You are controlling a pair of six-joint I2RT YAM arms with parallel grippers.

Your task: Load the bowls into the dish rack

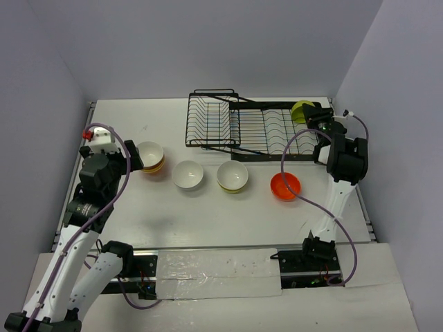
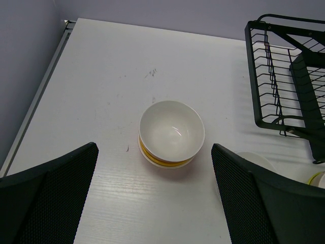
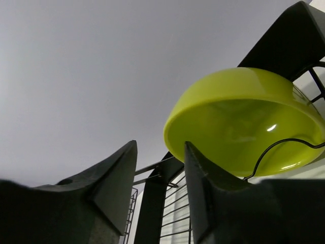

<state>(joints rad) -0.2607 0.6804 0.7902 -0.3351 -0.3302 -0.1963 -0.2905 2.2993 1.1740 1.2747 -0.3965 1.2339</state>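
Left wrist view: we lose dish rack (image 2: pixel 284 76) past right edge, near-right white bowl (image 2: pixel 256 158) mostly behind finger (image 2: pixel 264 203); overhead, right gripper (image 1: pixel 315 114) hides part of lime-green bowl (image 1: pixel 299 109)

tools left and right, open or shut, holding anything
Left tool: open, empty, near the stacked bowls.
Right tool: open, empty; the green bowl sits in the rack beside it.

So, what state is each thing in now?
Green bowl: tilted in the rack, not gripped.
Stacked bowls: upright on table.
White bowl: upright on table.
Yellow-green bowl: upright on table.
Orange bowl: upright on table.
Left end effector: open, empty.
Right end effector: open, empty.
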